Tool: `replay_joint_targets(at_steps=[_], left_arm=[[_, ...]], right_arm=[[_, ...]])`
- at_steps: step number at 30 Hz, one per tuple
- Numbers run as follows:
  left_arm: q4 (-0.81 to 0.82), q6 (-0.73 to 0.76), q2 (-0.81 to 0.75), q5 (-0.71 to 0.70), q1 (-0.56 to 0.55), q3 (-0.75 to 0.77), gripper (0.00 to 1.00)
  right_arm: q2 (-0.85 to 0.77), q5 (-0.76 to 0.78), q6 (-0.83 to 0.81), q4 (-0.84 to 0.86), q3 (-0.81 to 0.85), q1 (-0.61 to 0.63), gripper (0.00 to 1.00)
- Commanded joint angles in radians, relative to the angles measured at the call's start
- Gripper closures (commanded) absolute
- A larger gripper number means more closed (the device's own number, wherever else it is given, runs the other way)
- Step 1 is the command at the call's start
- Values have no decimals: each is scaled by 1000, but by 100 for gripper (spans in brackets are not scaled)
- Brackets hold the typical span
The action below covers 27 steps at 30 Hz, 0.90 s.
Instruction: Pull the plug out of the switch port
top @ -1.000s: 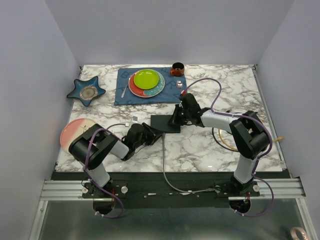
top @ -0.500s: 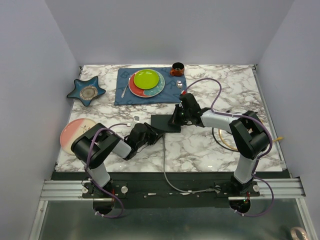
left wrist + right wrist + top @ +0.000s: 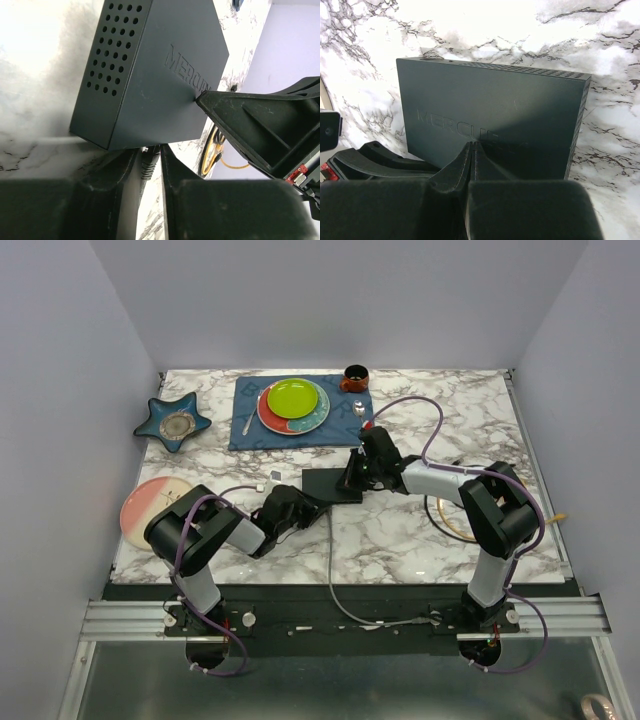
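Observation:
The switch [image 3: 330,486] is a flat matte-black box lying mid-table; its top also fills the left wrist view [image 3: 150,70] and the right wrist view [image 3: 490,115]. The dark plug [image 3: 149,162] sits in the switch's near edge, and its grey cable [image 3: 328,560] runs towards the arm bases. My left gripper [image 3: 149,167] is shut on the plug, one finger on each side; from above, the left gripper [image 3: 303,508] hides the plug. My right gripper [image 3: 474,146] is shut with nothing in it, its tips resting on the switch's top, where the right gripper [image 3: 352,478] meets the box's right end.
A blue mat [image 3: 245,430] at the back carries a green plate [image 3: 292,398] and a spoon [image 3: 249,420]. An orange cup [image 3: 354,376] stands beside it. A star-shaped dish [image 3: 174,422] and a pink plate [image 3: 138,508] are at the left. A yellow cable coil [image 3: 445,522] lies at the right.
My left gripper's jaws have narrowed onto the plug, and the left arm has crept slightly towards the switch. The right arm and the switch have not moved.

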Motion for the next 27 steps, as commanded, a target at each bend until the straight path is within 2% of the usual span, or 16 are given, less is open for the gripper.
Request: replay_joint_targets(at_steps=[1, 3, 6, 7, 18, 22, 27], left_arm=[[-48, -3, 33, -66, -5, 3, 79], [-43, -4, 35, -64, -5, 0, 82], [-36, -3, 33, -67, -3, -8, 92], [-30, -4, 33, -67, -1, -14, 99], [24, -20, 59, -49, 8, -49, 100], [38, -20, 68, -38, 9, -48, 100], [24, -7, 62, -21, 9, -44, 100]], right_arm=[[23, 28, 1, -34, -27, 1, 94], [23, 28, 1, -33, -30, 3, 94], [2, 41, 0, -31, -39, 3, 94], [-13, 51, -2, -28, -45, 3, 94], [-190, 75, -86, -68, -142, 33, 94], [-184, 37, -93, -46, -206, 50, 95], [-123, 15, -70, -30, -208, 53, 95]])
